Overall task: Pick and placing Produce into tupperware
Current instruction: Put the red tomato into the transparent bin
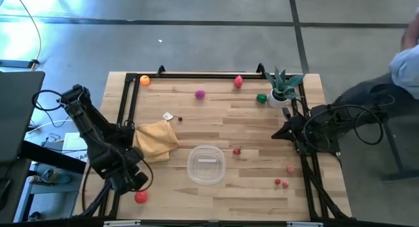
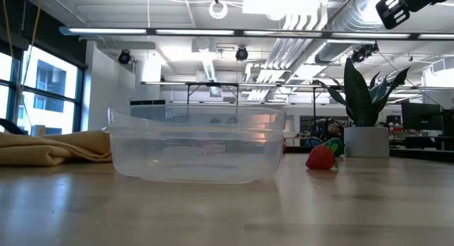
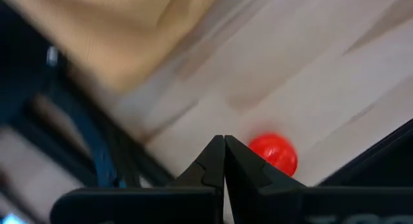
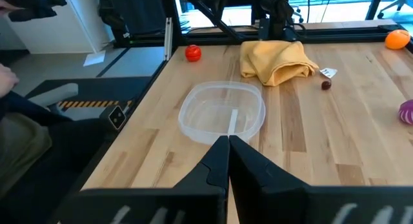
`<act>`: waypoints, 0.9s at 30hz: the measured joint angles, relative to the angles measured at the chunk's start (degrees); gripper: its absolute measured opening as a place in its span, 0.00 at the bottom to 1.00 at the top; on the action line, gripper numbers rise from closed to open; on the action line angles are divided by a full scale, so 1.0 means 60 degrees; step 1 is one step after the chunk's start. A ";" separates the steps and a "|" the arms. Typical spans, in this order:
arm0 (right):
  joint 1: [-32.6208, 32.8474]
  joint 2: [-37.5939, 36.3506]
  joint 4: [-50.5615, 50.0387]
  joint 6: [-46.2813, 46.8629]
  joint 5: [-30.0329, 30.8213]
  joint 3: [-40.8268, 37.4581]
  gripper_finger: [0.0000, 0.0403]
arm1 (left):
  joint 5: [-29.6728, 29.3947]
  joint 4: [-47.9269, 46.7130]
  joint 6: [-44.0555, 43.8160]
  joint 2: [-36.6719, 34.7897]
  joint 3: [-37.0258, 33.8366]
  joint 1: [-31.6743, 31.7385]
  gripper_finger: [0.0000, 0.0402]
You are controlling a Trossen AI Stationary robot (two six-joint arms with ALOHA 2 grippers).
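From above, the clear tupperware [image 1: 206, 164] is sitting empty mid-table [image 1: 249, 116], with produce scattered around it; the left gripper [image 1: 135, 180] is hanging closed and empty just beside a red ball [image 1: 141, 197].

At table level, a strawberry [image 2: 320, 157] is lying right of the tupperware.

The left wrist camera is showing closed fingers [image 3: 208, 167] over the ball: opening wide before descending seems wise.

The right gripper [image 4: 227, 161] is waiting closed, facing the tupperware.
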 joint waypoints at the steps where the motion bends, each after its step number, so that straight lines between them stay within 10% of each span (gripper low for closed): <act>1: 0.0000 0.0000 -0.0001 0.0012 -0.0002 0.0000 0.00 | 0.0248 0.0012 -0.0059 0.0041 0.0001 0.0023 0.00; 15: 0.0007 0.0000 -0.0033 0.0013 -0.0003 0.0000 0.00 | -0.0168 0.2472 0.7995 0.1040 0.0005 -0.0144 0.00; 27: 0.0007 0.0004 -0.0130 -0.0006 -0.0003 0.0000 0.00 | 0.1570 0.2390 0.6955 0.2147 0.0001 -0.0125 0.00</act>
